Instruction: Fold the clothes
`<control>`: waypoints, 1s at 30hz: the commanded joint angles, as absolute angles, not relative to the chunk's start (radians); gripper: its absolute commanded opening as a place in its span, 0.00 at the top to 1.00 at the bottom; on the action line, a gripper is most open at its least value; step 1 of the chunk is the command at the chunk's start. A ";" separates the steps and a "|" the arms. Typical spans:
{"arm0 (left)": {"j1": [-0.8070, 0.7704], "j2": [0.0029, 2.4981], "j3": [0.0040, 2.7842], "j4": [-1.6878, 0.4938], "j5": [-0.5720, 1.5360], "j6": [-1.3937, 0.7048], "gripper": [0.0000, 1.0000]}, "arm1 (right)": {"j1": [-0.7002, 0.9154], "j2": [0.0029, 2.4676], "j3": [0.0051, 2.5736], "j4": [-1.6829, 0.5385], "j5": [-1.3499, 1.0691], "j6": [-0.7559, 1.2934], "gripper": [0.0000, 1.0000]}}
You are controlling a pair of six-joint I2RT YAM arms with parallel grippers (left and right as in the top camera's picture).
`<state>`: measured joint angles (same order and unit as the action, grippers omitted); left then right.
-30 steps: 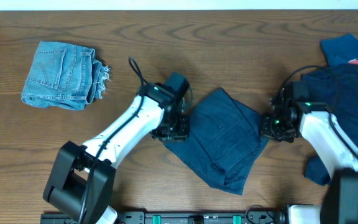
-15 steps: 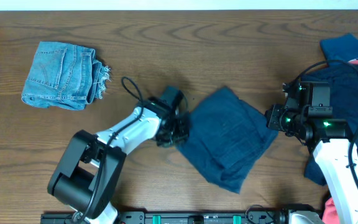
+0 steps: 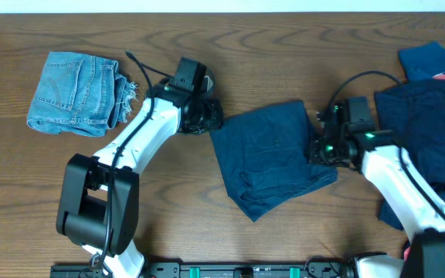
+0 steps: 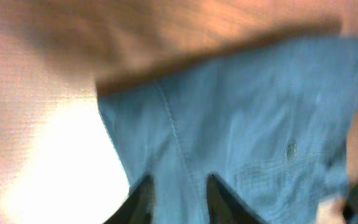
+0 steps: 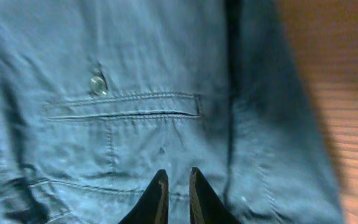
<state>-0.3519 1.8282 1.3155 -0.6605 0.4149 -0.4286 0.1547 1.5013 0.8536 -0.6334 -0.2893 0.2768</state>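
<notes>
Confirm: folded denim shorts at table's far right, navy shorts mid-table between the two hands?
No. The overhead view shows the denim shorts at the far left, not right. The navy shorts do lie in the middle between the left hand and right hand.

The shorts point(image 3: 273, 158) lie in the middle of the table point(image 3: 284, 46). The jean shorts point(image 3: 76, 93) lie far to their left and further back, well apart from them. To the right of the shorts, by the table's edge, sits a pile of clothes point(image 3: 431, 116). The left gripper point(image 3: 209, 118) is at the shorts' back left corner, and the right gripper point(image 3: 315, 148) is at their right edge.
</notes>
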 commanded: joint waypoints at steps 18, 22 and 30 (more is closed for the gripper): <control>-0.329 1.797 1.121 -0.767 0.569 -0.355 0.02 | 0.152 1.724 0.854 -0.584 -0.265 0.337 0.89; -0.333 1.797 0.999 -0.583 0.689 -0.474 0.02 | 0.152 1.724 0.854 -0.587 -0.258 0.336 0.89; -0.390 1.797 0.860 -0.388 0.732 -0.705 0.01 | 0.153 1.724 0.854 -0.586 -0.258 0.336 0.89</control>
<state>-0.3573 1.7771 0.9142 -0.3931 0.7528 -0.5755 0.1608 1.6951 0.8616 -0.5800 -0.2985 0.3260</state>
